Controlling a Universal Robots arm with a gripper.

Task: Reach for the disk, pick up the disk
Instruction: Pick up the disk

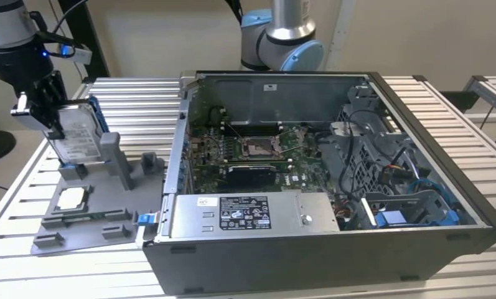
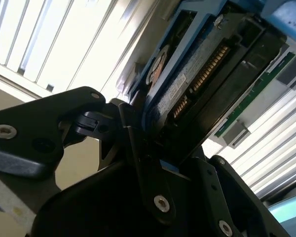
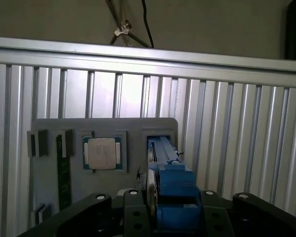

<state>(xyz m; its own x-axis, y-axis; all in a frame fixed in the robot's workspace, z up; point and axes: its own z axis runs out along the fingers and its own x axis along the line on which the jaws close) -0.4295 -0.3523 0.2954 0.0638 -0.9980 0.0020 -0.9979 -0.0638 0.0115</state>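
The gripper (image 2: 160,148) clamps the disk (image 2: 237,59) by its edge. Its blue frame (image 2: 187,29) and gold connector pins (image 2: 207,69) run toward one o'clock, with the slatted table (image 2: 64,44) at ten o'clock.

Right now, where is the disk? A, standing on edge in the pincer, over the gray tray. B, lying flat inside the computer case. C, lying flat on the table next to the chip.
A: in the exterior view the pincer grips the disk, which stands on edge over the gray tray, outside the case.
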